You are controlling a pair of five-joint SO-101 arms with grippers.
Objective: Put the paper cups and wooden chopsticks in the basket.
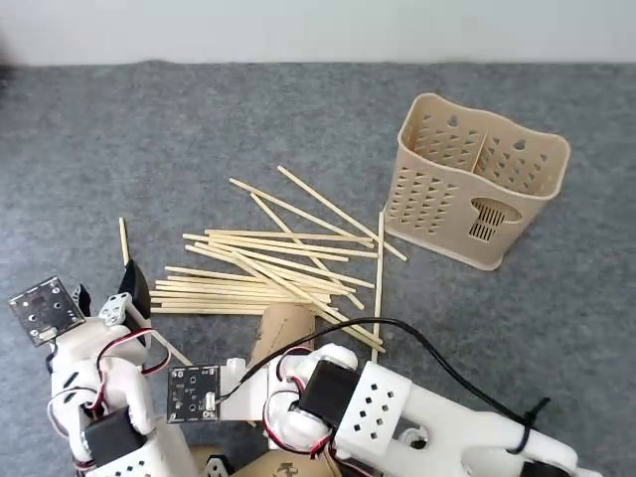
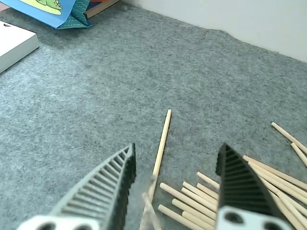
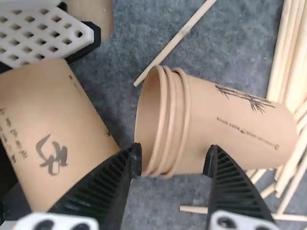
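Note:
Many wooden chopsticks (image 1: 273,268) lie scattered mid-table, and one single chopstick (image 1: 123,239) rests apart on the left. The beige perforated basket (image 1: 482,184) stands upright at the back right. Nested paper cups (image 3: 216,127) lie on their side beside the pile (image 1: 281,330). My right gripper (image 3: 172,155) is open, its fingers straddling the cups' rim end. A second printed paper cup (image 3: 43,139) lies right next to them. My left gripper (image 2: 175,160) is open above the single chopstick (image 2: 161,141), near the ends of the pile (image 2: 192,201).
Grey carpet covers the table, with almost no room between the chopsticks and the basket. The left arm's white body (image 3: 38,28) sits close to the cups. A white box (image 2: 12,43) and a blue book (image 2: 53,9) lie far off to the side.

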